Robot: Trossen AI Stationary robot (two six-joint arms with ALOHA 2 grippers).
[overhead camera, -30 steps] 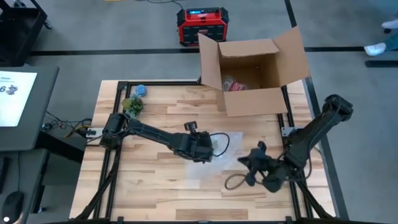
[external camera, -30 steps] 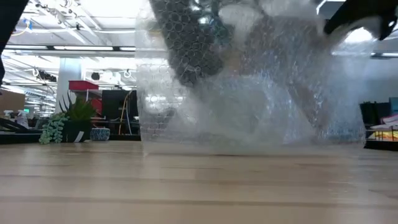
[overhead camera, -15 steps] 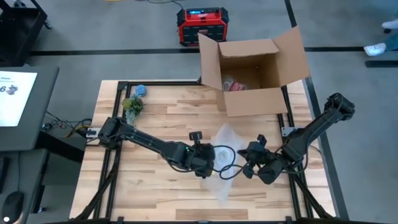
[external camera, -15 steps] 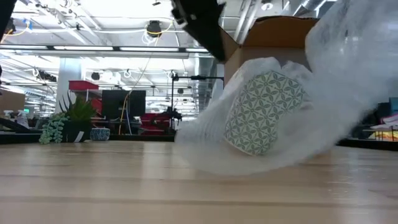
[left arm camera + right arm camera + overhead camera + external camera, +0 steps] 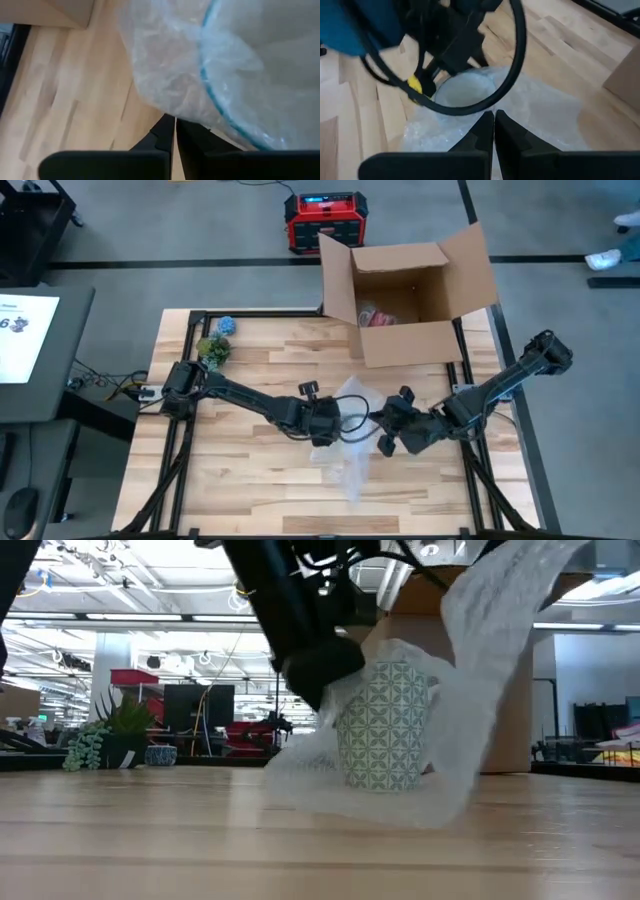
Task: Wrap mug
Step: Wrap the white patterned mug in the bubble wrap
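While draped in bubble wrap [image 5: 470, 690], green-patterned mug [image 5: 385, 725] upright; both pincers seemingly closed.

A patterned mug [image 5: 385, 725] stands upright on the table [image 5: 200, 840], bubble wrap [image 5: 480, 690] draped around it.

One mug [image 5: 385, 725], one box [image 5: 410, 290]

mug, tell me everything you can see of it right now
The mug stands upright on the wooden table, pale with a green geometric flower pattern; the left wrist view shows a teal line along its rim. It looks ceramic. No handle shows. Clear bubble wrap lies under it and drapes up behind and over one side. The left gripper presses at its upper edge, jaws shut; the right gripper sits close beside, jaws shut.
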